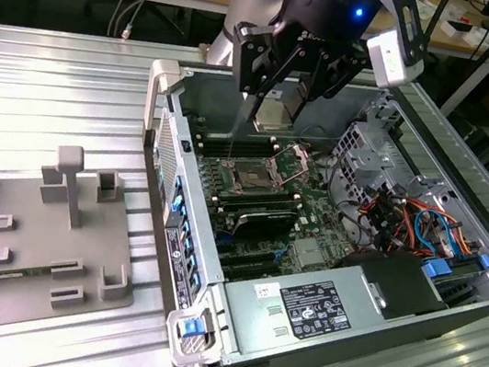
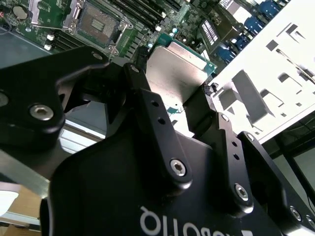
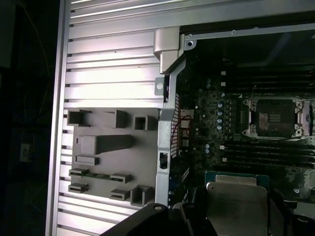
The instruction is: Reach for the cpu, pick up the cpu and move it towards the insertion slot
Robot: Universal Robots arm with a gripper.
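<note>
My gripper [image 1: 276, 114] is shut on the cpu [image 1: 273, 119], a thin square chip with a silvery face and a green edge. It holds the chip in the air above the open computer case. In both wrist views the black fingers [image 2: 146, 101] clamp two opposite edges of the cpu [image 2: 179, 66] [image 3: 236, 199]. The insertion slot [image 1: 253, 177] lies on the green board below and a little nearer the exterior view's camera. It has a dark square centre, a metal frame and its lid swung open. The insertion slot [image 2: 101, 22] [image 3: 273, 117] is apart from the chip in both wrist views.
A grey fixture plate [image 1: 39, 244] with upright blocks lies on the ribbed metal table at the exterior view's left. The case wall [image 1: 172, 200] stands between it and the board. Black memory slots [image 1: 262, 219], cables [image 1: 415, 220] and a drive cage [image 1: 376, 144] surround the socket.
</note>
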